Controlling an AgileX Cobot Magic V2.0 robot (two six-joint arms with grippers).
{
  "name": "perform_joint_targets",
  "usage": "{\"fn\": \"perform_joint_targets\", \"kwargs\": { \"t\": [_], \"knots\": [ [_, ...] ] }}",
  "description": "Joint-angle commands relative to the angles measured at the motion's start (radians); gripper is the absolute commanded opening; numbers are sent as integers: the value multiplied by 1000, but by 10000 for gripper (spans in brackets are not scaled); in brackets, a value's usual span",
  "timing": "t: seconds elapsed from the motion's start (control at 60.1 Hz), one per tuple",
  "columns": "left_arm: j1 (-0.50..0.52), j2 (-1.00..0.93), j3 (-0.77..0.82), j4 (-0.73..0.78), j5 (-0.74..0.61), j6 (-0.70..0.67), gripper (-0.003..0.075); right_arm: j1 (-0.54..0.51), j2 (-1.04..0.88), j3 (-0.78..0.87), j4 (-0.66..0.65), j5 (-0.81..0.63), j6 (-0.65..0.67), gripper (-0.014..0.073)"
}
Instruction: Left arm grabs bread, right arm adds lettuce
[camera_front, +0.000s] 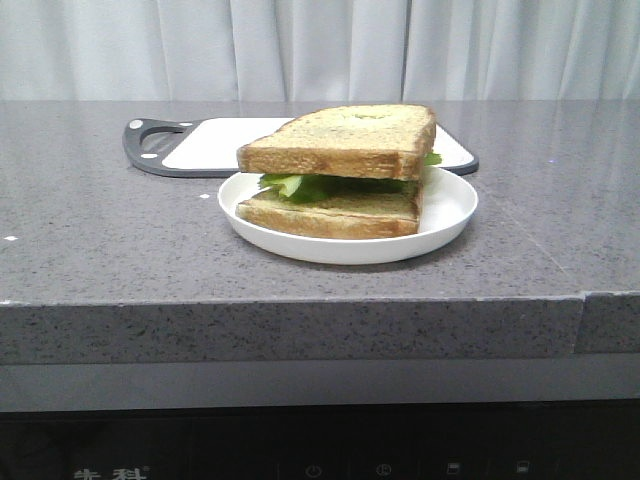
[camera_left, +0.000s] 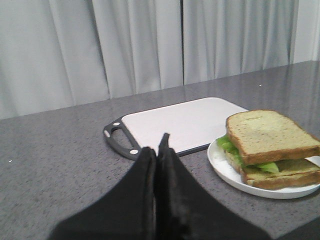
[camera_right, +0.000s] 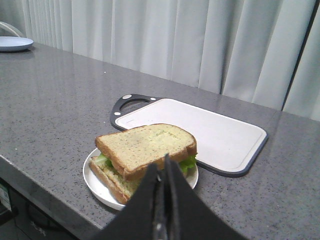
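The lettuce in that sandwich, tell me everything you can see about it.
The lettuce is bright green and ruffled, looking fresh and leafy. It lies flat, sandwiched between the top bread slice and the lower slice on the white plate. Most of it is hidden; only frilly edges peek out along the front gap and at the far right corner. It touches both slices, and neither pincer is on it.

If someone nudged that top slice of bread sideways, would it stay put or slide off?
The top bread slice would probably slide: it rests tilted on ruffled lettuce, not flat on the lower slice. It looks thick and toasted, so it likely moves as one stiff piece. It seems light, so a gentle push may shift it toward the plate rim.
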Motion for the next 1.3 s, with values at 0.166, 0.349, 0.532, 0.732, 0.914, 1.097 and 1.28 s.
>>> {"fn": "perform_joint_targets", "kwargs": {
  "t": [0.166, 0.349, 0.532, 0.732, 0.914, 1.097, 1.28],
  "knots": [
    [-3, -50, -25, 562, -23, -537, -20, -1, 7, -25, 6, -72, -6, -61],
    [85, -117, 33, 573, -33, -537, -20, -1, 7, -25, 6, -72, -6, -61],
    [162, -168, 154, 547, -56, -537, -20, -1, 7, -25, 6, -72, -6, -61],
    [162, -168, 288, 547, -157, -537, -20, 0, 7, -25, 6, -72, -6, -61],
    [162, -168, 371, 532, -243, -537, -20, 0, 7, -25, 6, -72, -6, -61],
    [162, -168, 371, 532, -263, -537, -20, 0, 7, -25, 6, -72, -6, -61],
    [162, -168, 371, 532, -263, -537, -20, 0, 7, -25, 6, -72, -6, -61]
  ]
}}
